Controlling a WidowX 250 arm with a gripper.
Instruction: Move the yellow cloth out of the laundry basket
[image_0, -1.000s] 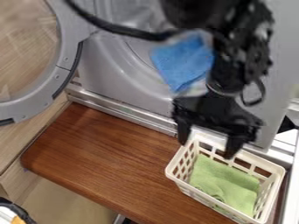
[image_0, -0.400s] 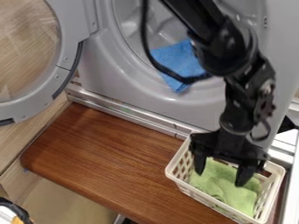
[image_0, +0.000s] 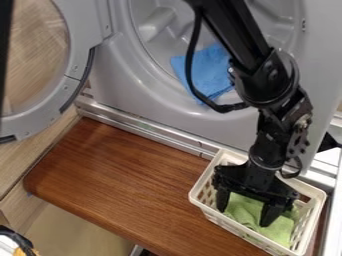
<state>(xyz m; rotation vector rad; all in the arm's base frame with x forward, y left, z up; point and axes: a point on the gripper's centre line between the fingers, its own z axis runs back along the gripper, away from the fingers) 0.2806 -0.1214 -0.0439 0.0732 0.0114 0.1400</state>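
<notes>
Under our gripper (image_0: 244, 215), its fingers (image_0: 269, 215) spread apart w/ nothing clamped, lies the green cloth (image_0: 277, 232), inside the basket (image_0: 204, 177); can't tell if the tips touch it. We judge we're at the pre-grasp step: next, lower a bit if req'd, pinch a fold, then lift straight up. Walls around the gripper are the main obstacle, b/c a low sideways exit could snag or drag the basket. Board (image_0: 120, 185) beside the gripper, L in view, suits the drop-off. Farther, behind it: washer (image_0: 160, 100) w/ blue cloth (image_0: 210, 70); door (image_0: 81, 45) farther L.
</notes>
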